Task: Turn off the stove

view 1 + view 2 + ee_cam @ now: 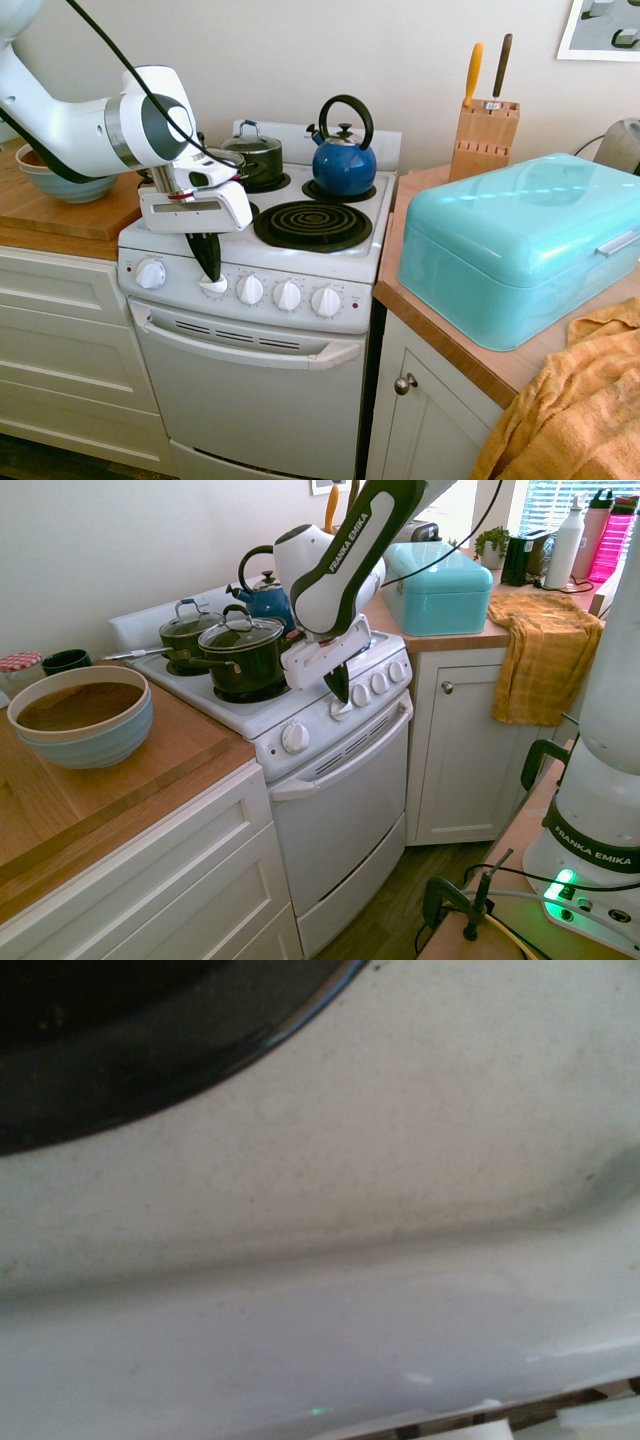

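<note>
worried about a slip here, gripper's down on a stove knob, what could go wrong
The gripper sits on the second knob from the arm's side, one of five alike; it may be the wrong one. The dark fingers look narrow and could slip off. The wrist hangs close to the black pot and might bump it.

Glossy white enamel stove [300, 355], wooden counter [120, 780], glossy blue kettle [343, 165]
</note>
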You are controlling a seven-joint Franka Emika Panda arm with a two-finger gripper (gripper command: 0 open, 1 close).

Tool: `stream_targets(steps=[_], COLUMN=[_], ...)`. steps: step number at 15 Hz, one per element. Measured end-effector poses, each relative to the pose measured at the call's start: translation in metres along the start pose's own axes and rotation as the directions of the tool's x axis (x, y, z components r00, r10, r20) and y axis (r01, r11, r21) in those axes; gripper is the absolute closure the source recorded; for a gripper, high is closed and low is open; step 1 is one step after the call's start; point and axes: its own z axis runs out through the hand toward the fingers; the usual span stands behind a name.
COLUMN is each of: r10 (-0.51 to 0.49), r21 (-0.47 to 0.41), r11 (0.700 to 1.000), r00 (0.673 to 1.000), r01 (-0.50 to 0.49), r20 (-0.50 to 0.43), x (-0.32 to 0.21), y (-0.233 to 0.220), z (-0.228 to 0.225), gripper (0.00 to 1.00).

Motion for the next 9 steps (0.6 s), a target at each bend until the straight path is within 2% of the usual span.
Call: stream_targets(steps=[5, 9], r10=[0.002, 0.005], r21=[-0.021, 0.06], r11=[1.0, 0.998], r00=[1.0, 0.992], r01=[-0.002, -0.012], r20=[0.029, 0.124], x=[0.002, 0.013], y=[0.003, 0.016], z=[0.018, 0.022], gripper=[1.0, 1.0])
